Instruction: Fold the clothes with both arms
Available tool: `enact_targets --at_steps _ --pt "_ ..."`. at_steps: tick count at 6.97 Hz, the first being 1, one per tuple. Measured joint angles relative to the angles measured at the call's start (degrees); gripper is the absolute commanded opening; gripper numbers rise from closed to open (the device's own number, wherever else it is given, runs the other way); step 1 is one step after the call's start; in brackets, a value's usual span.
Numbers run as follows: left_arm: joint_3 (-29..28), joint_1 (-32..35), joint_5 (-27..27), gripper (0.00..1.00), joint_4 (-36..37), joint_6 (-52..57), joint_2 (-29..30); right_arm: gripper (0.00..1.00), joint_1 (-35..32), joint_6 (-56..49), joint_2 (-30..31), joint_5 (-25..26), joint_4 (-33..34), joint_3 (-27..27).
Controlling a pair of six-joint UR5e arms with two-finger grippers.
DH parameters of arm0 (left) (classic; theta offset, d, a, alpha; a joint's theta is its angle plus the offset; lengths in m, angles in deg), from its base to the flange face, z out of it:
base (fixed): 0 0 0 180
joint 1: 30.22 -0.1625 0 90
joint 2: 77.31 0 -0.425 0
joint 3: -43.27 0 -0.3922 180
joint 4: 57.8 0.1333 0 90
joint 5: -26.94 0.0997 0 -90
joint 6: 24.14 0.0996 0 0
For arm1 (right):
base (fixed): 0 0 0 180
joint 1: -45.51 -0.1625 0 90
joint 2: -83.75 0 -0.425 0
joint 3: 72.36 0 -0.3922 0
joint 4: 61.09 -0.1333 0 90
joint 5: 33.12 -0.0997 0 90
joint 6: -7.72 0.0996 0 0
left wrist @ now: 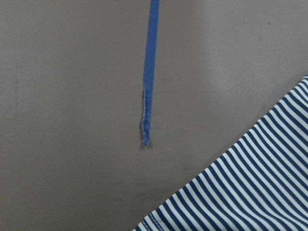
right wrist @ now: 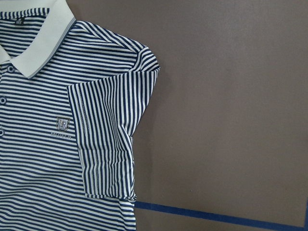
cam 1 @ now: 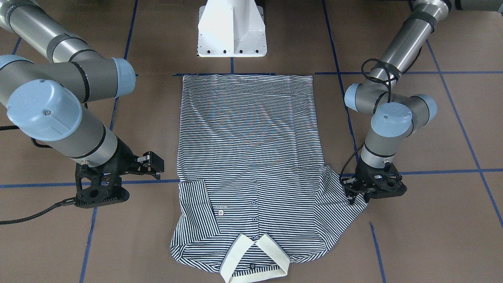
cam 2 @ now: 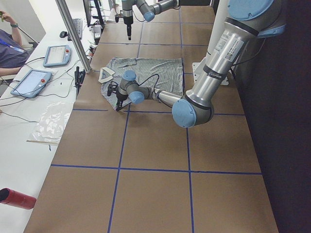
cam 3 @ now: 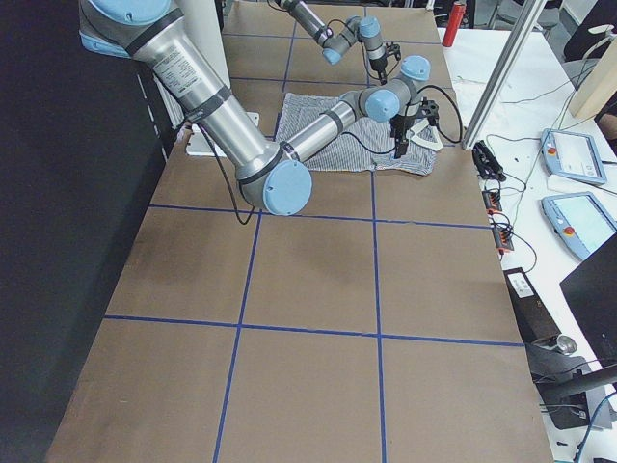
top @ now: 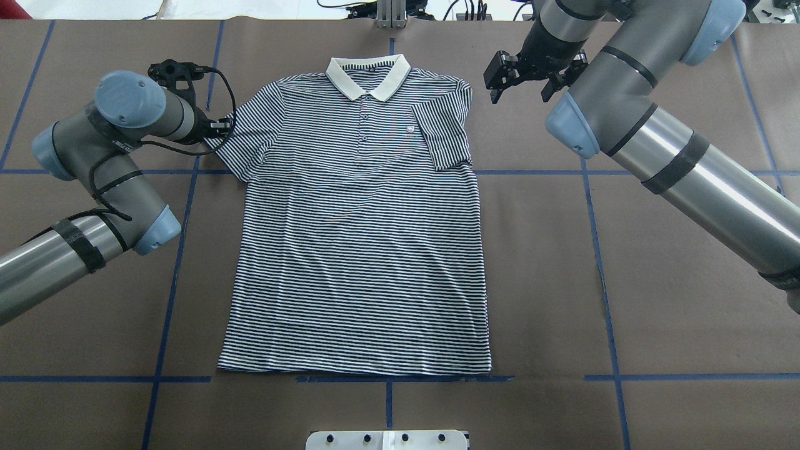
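Left gripper (cam 1: 352, 193) low at shirt's (top: 356, 250) spread sleeve (top: 240, 147), grip can't tell; right gripper (top: 520, 84) spread wide. Risk: shallow pinch slips, fold bunches.

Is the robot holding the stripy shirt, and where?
The right gripper, open beside the navy-and-white striped polo shirt, holds nothing. The left gripper sits at the edge of one sleeve; whether it pinches cannot be told.

Navy-and-white striped polo shirt (top: 356, 250) (cream collar (top: 347, 81)) against brown, blue-lined table (top: 656, 281).
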Motion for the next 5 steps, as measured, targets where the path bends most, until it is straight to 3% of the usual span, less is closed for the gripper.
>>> enact_targets --at_steps 3,5 --pt "0.7 0.0 -0.3 0.0 0.8 -2.5 0.9 1.0 0.1 0.0 0.6 0.0 -0.2 0.0" --pt "5.7 0.1 -0.4 0.0 9.7 -4.9 4.1 1.0 0.1 -0.1 1.1 0.1 -0.3 0.0"
